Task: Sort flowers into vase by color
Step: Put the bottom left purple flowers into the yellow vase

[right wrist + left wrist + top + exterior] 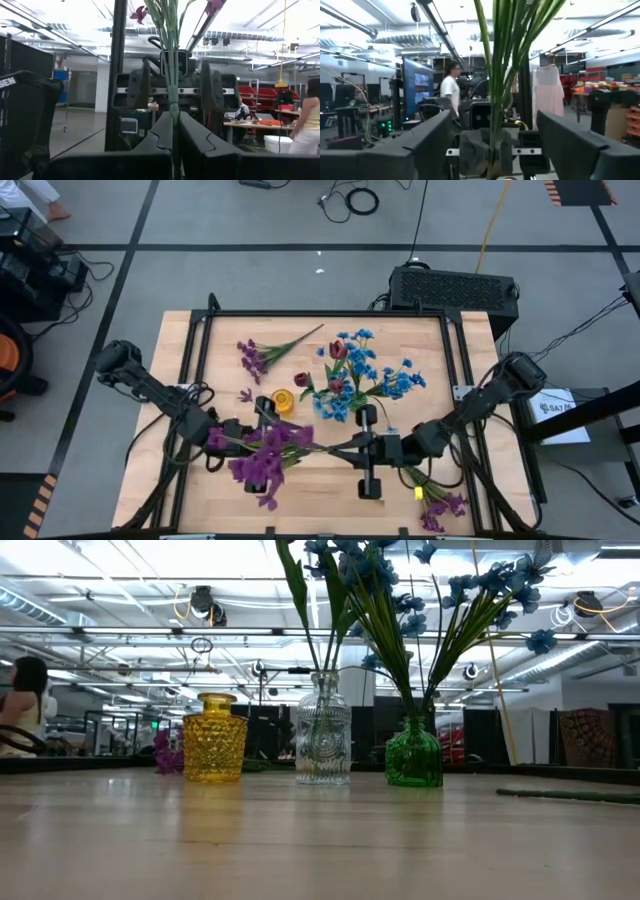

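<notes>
Nearest me, toward the right corner of the worktop (320, 495), a loose purple sprig (438, 505) lies flat.

Just beyond it, mid-worktop, the two arms face each other over a purple bunch (268, 452). The right gripper (175, 120) is pinched tight on the stems (172, 75), low down near their cut ends. The blossoms hang out to the left, by the left gripper (232, 438), whose fingers stand wide apart on either side of the stems and hold nothing.

This bunch looks feather-light and floppy. The stems are thin and wiry, the heads soft, and several sprigs are held together, so one could slide loose or splay. I'd take it on the bare green stems below the leaves, never on the blossoms, which would crush or pull off. A grip closer to the heads should stop the droop when the ends are steered into a narrow neck.

Further back stand three vases — yellow (214, 738), clear (322, 745) and green (414, 755). The clear one already holds dark red flowers, the green one tall blue sprigs, and the yellow one looks empty.

Farthest, on the left, another purple sprig (262, 355) lies on the worktop.
</notes>
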`<action>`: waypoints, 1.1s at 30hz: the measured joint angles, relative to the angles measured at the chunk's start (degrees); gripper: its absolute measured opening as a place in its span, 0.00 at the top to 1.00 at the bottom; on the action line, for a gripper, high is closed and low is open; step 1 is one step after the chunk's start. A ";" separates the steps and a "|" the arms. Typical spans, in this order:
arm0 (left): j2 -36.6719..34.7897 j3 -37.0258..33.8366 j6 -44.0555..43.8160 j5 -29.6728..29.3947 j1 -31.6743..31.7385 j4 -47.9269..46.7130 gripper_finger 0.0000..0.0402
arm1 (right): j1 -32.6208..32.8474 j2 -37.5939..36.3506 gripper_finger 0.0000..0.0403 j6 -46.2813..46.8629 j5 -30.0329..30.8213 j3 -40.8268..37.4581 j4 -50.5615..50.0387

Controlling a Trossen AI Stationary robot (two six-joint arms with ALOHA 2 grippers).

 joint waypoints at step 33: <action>0.04 0.02 -1.82 7.92 2.40 1.40 0.44 | -2.92 3.61 0.99 2.48 0.30 3.03 -3.88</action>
